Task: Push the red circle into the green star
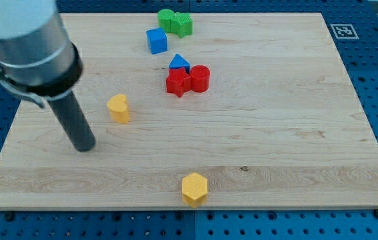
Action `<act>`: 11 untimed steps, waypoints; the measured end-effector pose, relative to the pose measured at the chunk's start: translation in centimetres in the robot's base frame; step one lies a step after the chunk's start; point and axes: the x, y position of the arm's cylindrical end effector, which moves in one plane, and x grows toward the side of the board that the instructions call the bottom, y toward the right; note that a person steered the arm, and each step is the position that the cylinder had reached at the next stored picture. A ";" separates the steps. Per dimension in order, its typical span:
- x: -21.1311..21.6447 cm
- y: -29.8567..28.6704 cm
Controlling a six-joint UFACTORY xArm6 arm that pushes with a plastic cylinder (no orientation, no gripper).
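The red circle (pixel 200 78) sits near the board's middle, touching a red star-like block (pixel 178 83) on its left. The green star (pixel 183 25) is at the view's top, touching a green round block (pixel 167 19) on its left. My tip (pixel 84 148) rests on the board at the view's left, far to the lower left of the red circle and just lower left of a yellow block (pixel 118 108).
A blue cube (pixel 156 41) lies below left of the green blocks. A blue triangle (pixel 179 63) sits just above the red blocks. A yellow hexagon (pixel 194 188) is near the board's bottom edge. The wooden board (pixel 275 133) lies on a blue pegboard.
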 end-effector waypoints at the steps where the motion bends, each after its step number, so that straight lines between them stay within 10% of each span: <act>1: 0.0 3.3; 4: -5.4 6.4; 8: 0.2 14.8; 11: -6.4 17.5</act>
